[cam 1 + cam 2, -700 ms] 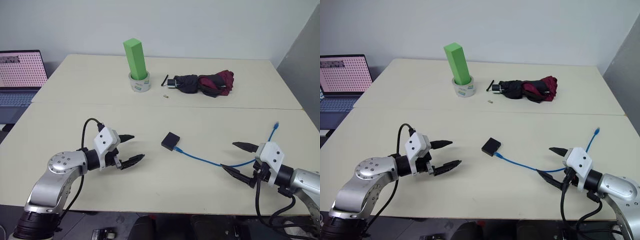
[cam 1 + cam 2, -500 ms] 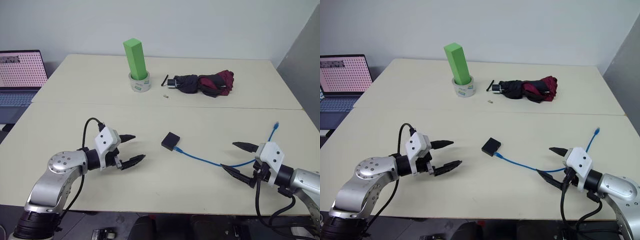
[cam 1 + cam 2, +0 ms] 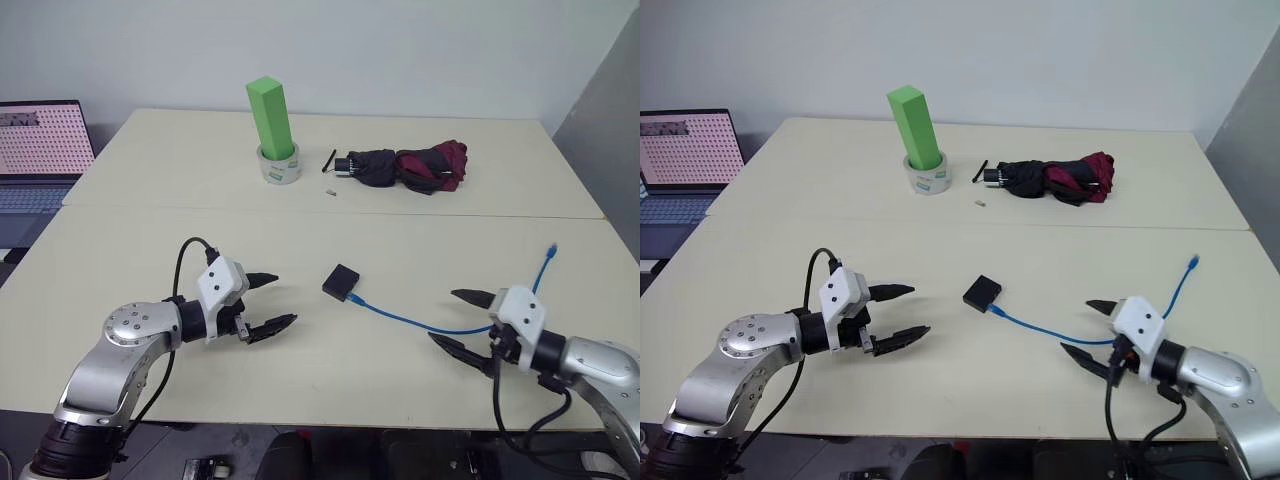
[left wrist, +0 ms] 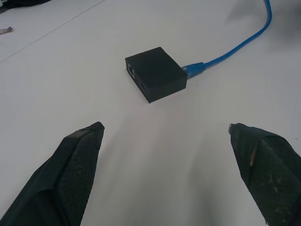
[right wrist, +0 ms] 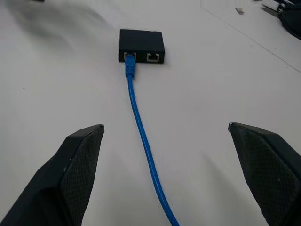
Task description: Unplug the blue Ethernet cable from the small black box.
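Observation:
The small black box (image 3: 341, 282) lies flat in the middle of the near table. The blue Ethernet cable (image 3: 400, 316) is plugged into one of two ports on the box's side, as the right wrist view shows at the plug (image 5: 129, 68). From there the cable runs right and curls up to its free plug (image 3: 552, 247). My left gripper (image 3: 281, 300) is open, left of the box and pointing at it, with nothing between its fingers. My right gripper (image 3: 444, 316) is open too, straddling the cable to the right of the box without touching it.
At the back stand a green block (image 3: 271, 117) in a tape roll (image 3: 280, 168), a folded black-and-maroon umbrella (image 3: 405, 168) and a small scrap (image 3: 329, 192). A laptop (image 3: 40, 150) sits off the table's left edge. A seam (image 3: 300, 211) joins the two tables.
Both grippers have edged slightly inward toward the box, the right one a bit more. Box and cable have not moved.

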Robot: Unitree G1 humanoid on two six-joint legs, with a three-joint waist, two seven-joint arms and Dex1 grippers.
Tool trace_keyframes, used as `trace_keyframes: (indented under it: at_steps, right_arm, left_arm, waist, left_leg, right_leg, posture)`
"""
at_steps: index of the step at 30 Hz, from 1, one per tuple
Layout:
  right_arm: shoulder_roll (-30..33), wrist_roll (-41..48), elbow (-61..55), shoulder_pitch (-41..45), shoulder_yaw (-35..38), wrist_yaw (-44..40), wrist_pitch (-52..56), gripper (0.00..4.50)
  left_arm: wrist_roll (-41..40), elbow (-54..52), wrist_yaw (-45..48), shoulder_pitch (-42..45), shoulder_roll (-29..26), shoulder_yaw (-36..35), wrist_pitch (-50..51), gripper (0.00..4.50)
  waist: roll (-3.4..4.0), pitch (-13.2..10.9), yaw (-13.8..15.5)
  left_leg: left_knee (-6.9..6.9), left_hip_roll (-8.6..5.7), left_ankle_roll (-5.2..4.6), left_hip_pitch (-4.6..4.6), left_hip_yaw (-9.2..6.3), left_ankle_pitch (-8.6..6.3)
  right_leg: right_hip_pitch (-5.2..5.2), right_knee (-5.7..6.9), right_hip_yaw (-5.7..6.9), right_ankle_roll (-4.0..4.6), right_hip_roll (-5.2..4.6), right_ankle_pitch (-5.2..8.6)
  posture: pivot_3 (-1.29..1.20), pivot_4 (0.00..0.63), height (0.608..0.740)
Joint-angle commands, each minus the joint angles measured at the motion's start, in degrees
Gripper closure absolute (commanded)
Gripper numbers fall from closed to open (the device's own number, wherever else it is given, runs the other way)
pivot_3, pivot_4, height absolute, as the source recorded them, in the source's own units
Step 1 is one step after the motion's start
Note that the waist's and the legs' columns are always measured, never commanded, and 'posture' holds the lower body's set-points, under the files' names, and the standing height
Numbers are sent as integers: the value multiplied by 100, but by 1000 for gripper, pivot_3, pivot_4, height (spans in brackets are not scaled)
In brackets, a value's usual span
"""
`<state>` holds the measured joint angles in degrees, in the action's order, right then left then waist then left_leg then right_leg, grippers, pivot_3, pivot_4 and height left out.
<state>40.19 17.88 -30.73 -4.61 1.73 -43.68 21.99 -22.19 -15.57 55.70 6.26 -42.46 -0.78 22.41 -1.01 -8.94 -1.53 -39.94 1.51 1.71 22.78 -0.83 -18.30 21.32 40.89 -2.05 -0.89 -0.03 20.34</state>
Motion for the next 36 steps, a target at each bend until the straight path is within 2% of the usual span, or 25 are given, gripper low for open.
trace_keyframes:
  at_steps: [1,7,15,16,18,21,33,34,36]
  right_arm:
    - [-309,-282,228,426,-538,209,23,8]
    - [-1127,-847,1089,1195,-1567,486,-48,8]
    - [-1815,-1249,2155,1877,-2098,582,-193,8]
    - [-1862,-1267,2225,1920,-2087,603,-187,292]
    - [-1897,-1304,2306,1973,-2083,589,-183,424]
    - [-1903,-1345,2373,2015,-2106,537,-154,1269]
    - [-1794,-1534,2543,2189,-2166,497,-170,4119]
    - [-1784,-1559,2552,2203,-2170,499,-197,4308]
    - [-1769,-1611,2554,2231,-2167,497,-273,4365]
  left_arm:
    - [3,-126,67,102,-4,94,-14,0]
    - [-346,-157,555,189,-222,61,195,0]
    - [-836,-159,914,262,-385,-217,484,0]
    - [-848,-158,955,251,-417,-224,482,0]
    - [-865,-169,1053,214,-482,-241,475,0]
    - [-816,-181,1179,174,-576,-236,404,0]
    - [-744,-92,1278,227,-597,-217,279,0]
    - [-741,-77,1271,228,-590,-216,268,0]
    - [-738,-31,1227,237,-553,-219,256,0]
  waist:
    - [-1,0,-1]
    - [0,0,-8]
    - [2,-3,-15]
    - [2,-3,-15]
    - [2,-3,-16]
    - [2,-3,-14]
    - [2,-3,-12]
    - [2,-3,-12]
    - [2,-3,-12]
  left_leg:
    - [0,0,0,0,0,0]
    - [-1,0,17,3,2,9]
    - [-1,1,18,3,1,10]
    - [-1,2,18,3,1,10]
    - [-1,2,18,2,0,10]
    - [-1,2,18,3,0,10]
    - [-1,2,17,2,-1,9]
    - [-1,1,17,2,-1,10]
    - [-1,2,17,2,-1,9]
  right_leg:
    - [0,-1,0,0,0,0]
    - [5,2,-2,0,1,0]
    - [9,5,1,0,0,0]
    - [10,5,1,0,1,0]
    - [9,7,3,0,1,0]
    - [9,7,3,0,0,0]
    - [9,8,4,0,0,0]
    - [9,7,3,0,0,0]
    - [9,8,4,0,0,0]
  posture:
    - [0,150,740]
    - [0,150,740]
    - [0,150,740]
    - [0,150,740]
    - [0,150,740]
    - [0,150,740]
    - [0,150,740]
    - [0,150,740]
    - [0,150,740]
